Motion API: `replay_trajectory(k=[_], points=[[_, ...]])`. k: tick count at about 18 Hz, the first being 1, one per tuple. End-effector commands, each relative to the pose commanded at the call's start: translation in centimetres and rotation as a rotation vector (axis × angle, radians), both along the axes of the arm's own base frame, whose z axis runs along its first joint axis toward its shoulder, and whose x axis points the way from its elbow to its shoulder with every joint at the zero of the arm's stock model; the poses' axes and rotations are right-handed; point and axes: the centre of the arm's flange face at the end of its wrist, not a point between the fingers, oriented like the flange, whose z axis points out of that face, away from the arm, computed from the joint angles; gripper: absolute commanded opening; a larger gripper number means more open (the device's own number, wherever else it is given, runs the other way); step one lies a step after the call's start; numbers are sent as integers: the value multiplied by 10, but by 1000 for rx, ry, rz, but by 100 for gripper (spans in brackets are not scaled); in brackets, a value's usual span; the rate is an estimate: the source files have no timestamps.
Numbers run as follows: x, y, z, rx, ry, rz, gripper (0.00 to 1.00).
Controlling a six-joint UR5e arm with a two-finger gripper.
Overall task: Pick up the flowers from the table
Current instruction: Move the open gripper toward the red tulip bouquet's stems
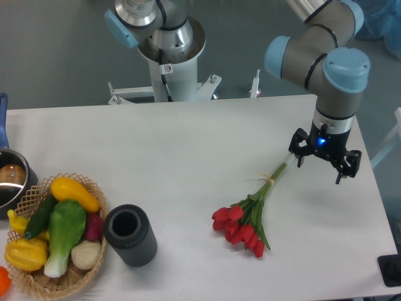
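The flowers (245, 221) lie flat on the white table (188, 144), right of centre: red tulip heads toward the front, green stems running up and to the right, tied by a pale band. My gripper (321, 167) hangs at the right side of the table, just right of the stem tips. Its jaws stand apart with nothing between them. I cannot tell whether the left finger (300, 157) touches the stem ends.
A dark grey cylindrical vase (130, 234) stands left of the flowers near the front. A wicker basket (57, 271) of colourful vegetables sits at the front left, with a metal pot (11, 182) behind it. The table's right edge is close to the gripper.
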Motion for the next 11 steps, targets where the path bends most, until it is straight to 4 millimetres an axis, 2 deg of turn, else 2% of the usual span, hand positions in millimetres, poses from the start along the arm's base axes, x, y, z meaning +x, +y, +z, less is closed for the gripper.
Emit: replay_trajectory(k=[5,11], points=[[1,0,-4,-2,-8,6,100],[13,-5,-27,2,-31,35,100]])
